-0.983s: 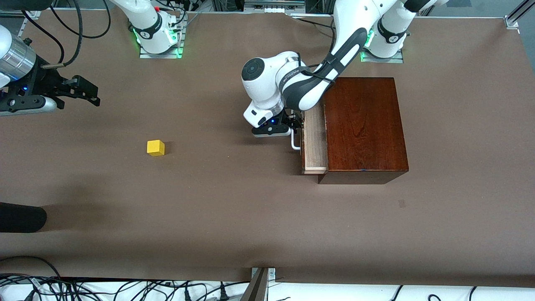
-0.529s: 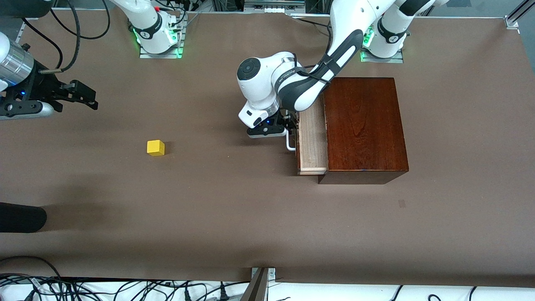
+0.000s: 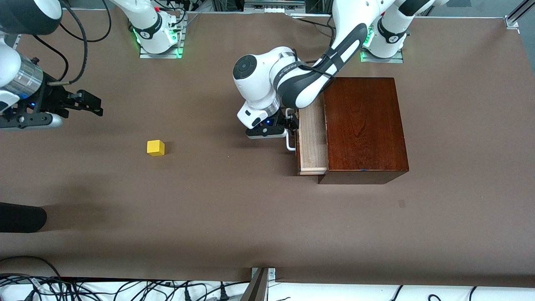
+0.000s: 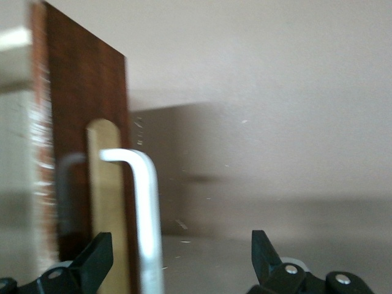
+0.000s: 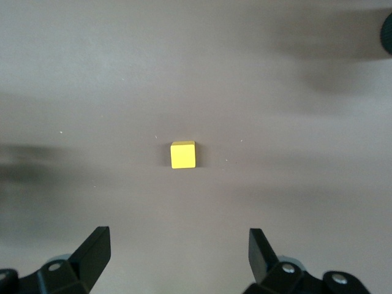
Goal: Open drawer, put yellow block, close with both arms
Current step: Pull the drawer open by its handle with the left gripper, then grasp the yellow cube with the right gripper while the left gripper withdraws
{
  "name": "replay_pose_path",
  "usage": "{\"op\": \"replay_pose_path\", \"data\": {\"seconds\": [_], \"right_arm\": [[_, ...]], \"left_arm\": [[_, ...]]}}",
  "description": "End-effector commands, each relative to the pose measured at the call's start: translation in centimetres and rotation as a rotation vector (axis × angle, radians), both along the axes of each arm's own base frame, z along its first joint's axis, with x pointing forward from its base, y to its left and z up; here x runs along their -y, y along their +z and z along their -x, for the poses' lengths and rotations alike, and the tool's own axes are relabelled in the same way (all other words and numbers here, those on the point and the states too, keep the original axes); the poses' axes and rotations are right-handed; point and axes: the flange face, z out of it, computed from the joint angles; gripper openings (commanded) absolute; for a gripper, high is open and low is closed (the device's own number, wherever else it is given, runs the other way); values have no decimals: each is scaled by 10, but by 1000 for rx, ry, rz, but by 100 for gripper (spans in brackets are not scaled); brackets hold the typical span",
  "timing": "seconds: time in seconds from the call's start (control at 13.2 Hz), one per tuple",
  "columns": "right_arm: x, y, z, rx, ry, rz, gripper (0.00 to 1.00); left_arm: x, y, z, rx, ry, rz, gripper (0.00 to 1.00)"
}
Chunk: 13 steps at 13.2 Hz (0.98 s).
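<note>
My left gripper (image 3: 292,125) at white metal loop handle (image 3: 289,144) of part-open pale-wood drawer (image 3: 312,140), fingers spread wide around handle, not pinching. Release cleanly, back off straight. My right gripper (image 3: 90,102) spread, high over table; small yellow cube (image 3: 155,147) on table, well apart from drawer, toward right arm's end. Descend centred.

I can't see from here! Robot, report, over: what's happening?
Left gripper open at drawer handle. Right gripper open, up over table. Yellow block on table, path clear.
</note>
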Motion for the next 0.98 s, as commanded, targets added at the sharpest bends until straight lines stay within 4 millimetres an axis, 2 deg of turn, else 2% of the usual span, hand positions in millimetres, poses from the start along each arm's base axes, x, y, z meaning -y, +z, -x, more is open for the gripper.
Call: {"op": "replay_pose_path", "data": {"seconds": [0.0, 0.15, 0.23, 0.3, 0.38, 0.6, 0.76, 0.91], "right_arm": [[-4, -22, -14, -39, 13, 18, 100], [3, -33, -18, -59, 25, 7, 100], [-1, -53, -24, -97, 36, 10, 100], [-4, -55, -23, -99, 42, 13, 100], [-7, -57, -23, -103, 42, 12, 100], [-9, -83, -17, -137, 39, 10, 100], [-8, -120, -12, -124, 37, 8, 100], [-7, -146, -7, -108, 34, 8, 100]], "left_arm": [[-14, 51, -14, -17, -57, -34, 100], [-52, 95, -36, -60, -52, 15, 100], [-80, 110, -52, -85, -30, 31, 100], [-100, 126, -60, -102, -15, 43, 100], [-116, 139, -65, -115, -16, 50, 100], [-176, 180, -80, -161, -98, 29, 100], [-222, 205, -90, -197, -116, 68, 100], [-275, 219, -95, -233, -87, 97, 100]]}}
